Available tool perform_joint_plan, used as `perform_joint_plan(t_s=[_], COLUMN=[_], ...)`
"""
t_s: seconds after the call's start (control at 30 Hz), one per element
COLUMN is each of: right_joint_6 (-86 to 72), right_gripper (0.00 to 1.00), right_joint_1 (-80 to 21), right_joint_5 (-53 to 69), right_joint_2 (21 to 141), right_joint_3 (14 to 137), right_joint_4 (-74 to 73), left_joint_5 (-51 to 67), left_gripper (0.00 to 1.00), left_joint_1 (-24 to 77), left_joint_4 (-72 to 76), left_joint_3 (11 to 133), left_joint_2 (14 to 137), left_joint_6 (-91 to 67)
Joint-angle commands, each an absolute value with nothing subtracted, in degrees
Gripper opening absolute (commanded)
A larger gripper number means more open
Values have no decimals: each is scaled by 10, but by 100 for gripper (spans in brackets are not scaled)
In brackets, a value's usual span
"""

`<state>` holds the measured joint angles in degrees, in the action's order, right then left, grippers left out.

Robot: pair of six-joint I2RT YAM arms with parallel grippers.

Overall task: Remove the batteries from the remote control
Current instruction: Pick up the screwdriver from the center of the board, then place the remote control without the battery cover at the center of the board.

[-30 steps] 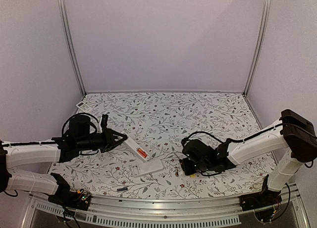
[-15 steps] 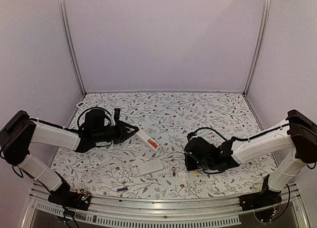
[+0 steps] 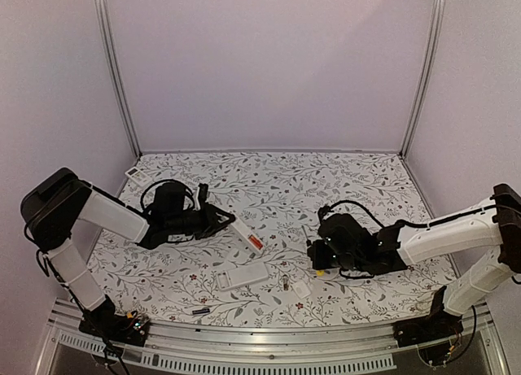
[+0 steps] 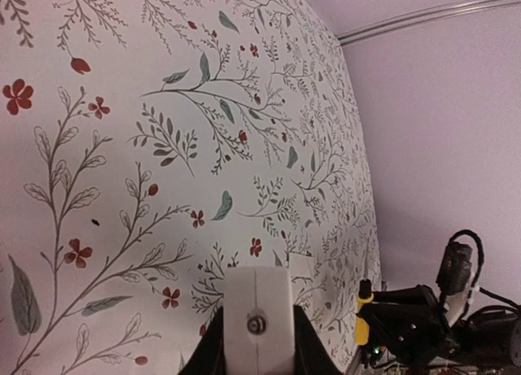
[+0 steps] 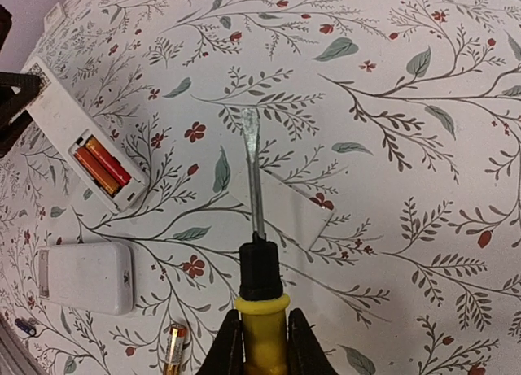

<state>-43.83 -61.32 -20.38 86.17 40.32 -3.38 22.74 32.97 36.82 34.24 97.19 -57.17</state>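
My left gripper (image 3: 218,222) is shut on one end of a white remote control (image 3: 244,233). In the left wrist view that end (image 4: 257,310) sits between the fingers (image 4: 208,352). Its open compartment shows two red/orange batteries (image 5: 101,163), also seen from above (image 3: 255,242). My right gripper (image 3: 319,258) is shut on a yellow-handled screwdriver (image 5: 262,330); its shaft (image 5: 254,176) points over a flat white cover plate (image 5: 285,206). One loose orange battery (image 5: 173,351) lies on the table (image 3: 285,284). A dark battery (image 3: 200,311) lies near the front edge.
A second white remote (image 3: 242,276) lies face down near the front, also in the right wrist view (image 5: 85,277). A small white cover (image 3: 302,289) lies beside the loose battery. Another small remote (image 3: 136,175) lies at the back left corner. Walls enclose the floral table.
My left arm has reached forward and carried the remote farther back and right. My right gripper has moved a little up and right with the screwdriver, away from the loose battery and cover.
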Motion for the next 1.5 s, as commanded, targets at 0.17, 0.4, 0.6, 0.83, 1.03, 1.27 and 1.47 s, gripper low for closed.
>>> perform_joint_plan(t_s=[0.17,0.4,0.6,0.83,1.03,1.27,1.47], right_joint_6=[-393,-378,-353,-324,-307,-297,-289], right_gripper=[2,2,2,1,0,0,0], right_joint_1=[-609,-604,-604,-616,-645,-663,-670], right_joint_5=[-117,-77,-37,-6,16,26,36], right_joint_2=[744,715,722,744,765,787,797], right_joint_3=[366,360,375,403,440,474,490], right_joint_4=[48,56,59,58,45,42,43], left_joint_5=[166,97,92,132,144,158,157], left_gripper=[70,87,89,89,90,90,72], left_joint_1=[323,331,376,488,554,573,572], left_joint_4=[234,109,41,61,101,149,169], left_joint_3=[328,299,284,306,349,373,372], left_joint_2=[920,786,660,623,656,690,711], left_joint_6=[-516,-495,-516,-565,-597,-617,-638])
